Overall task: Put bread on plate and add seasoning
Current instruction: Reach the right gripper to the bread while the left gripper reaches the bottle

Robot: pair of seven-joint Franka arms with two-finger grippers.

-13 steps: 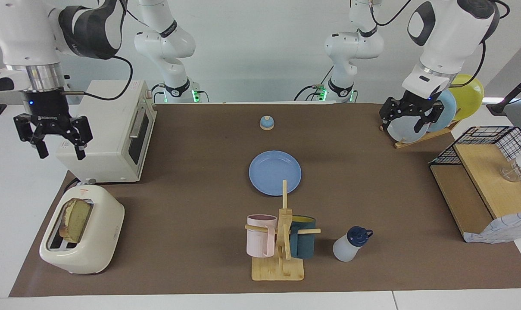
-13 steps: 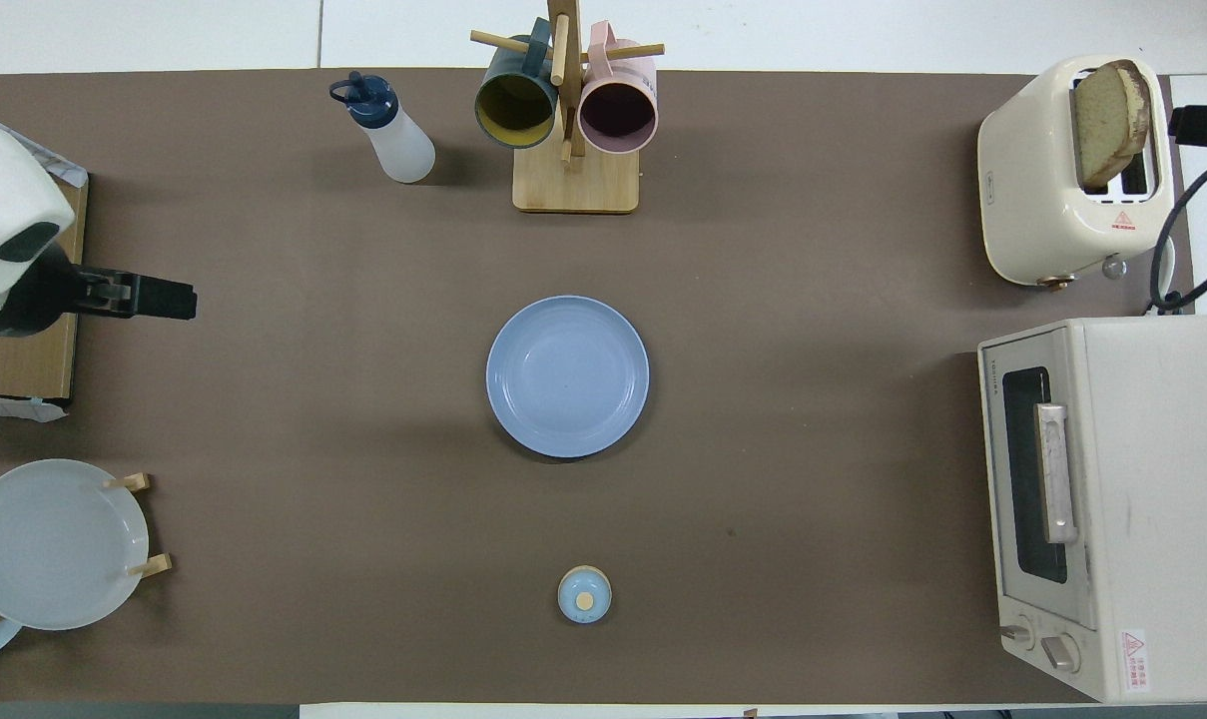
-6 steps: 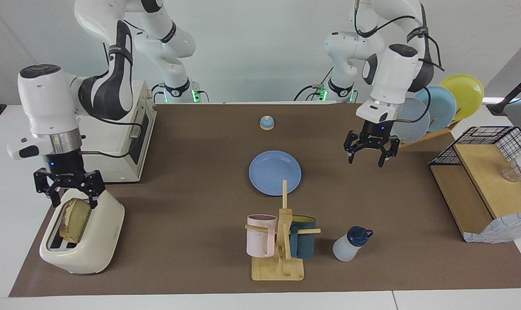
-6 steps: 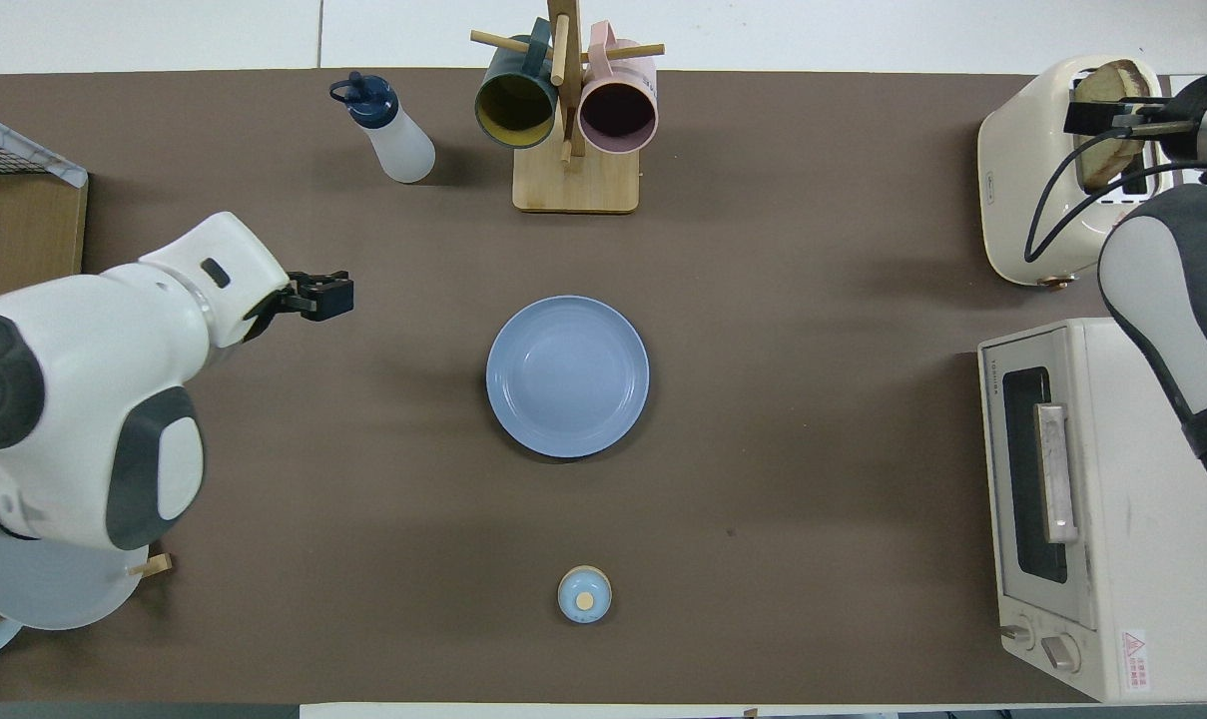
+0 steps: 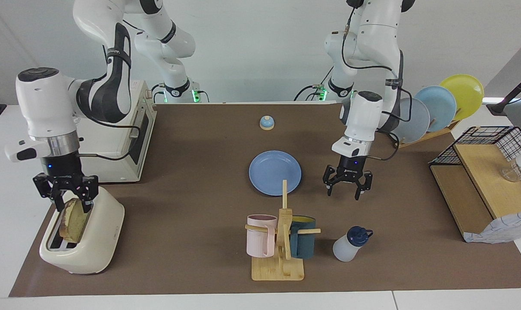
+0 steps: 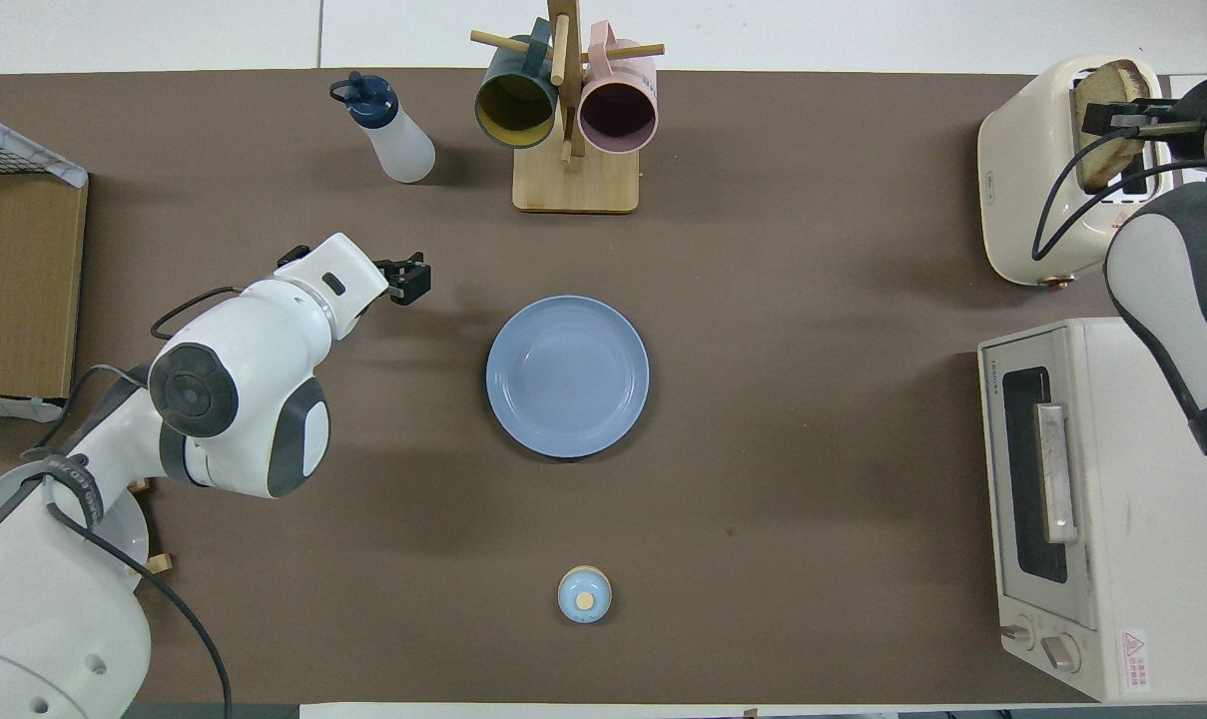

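Observation:
The bread (image 5: 73, 221) (image 6: 1112, 88) stands in the slot of a cream toaster (image 5: 88, 245) (image 6: 1027, 170) at the right arm's end of the table. My right gripper (image 5: 70, 203) (image 6: 1112, 120) is down around the slice's top edge; whether it grips the slice does not show. The blue plate (image 5: 275, 172) (image 6: 568, 376) lies bare at the table's middle. My left gripper (image 5: 346, 191) (image 6: 408, 280) hangs open and holds nothing, over the mat beside the plate, toward the left arm's end. The seasoning bottle (image 5: 348, 245) (image 6: 388, 135) stands farther from the robots than the plate.
A wooden mug tree (image 5: 279, 241) (image 6: 568, 110) with two mugs stands beside the bottle. A toaster oven (image 5: 109, 137) (image 6: 1112, 499) sits nearer the robots than the toaster. A small bell (image 5: 266, 123), upright plates (image 5: 437, 107) and a wooden shelf (image 5: 480, 185) are also here.
My right gripper has come down onto the bread's top. My left gripper has swung from the upright plates and come down low beside the blue plate.

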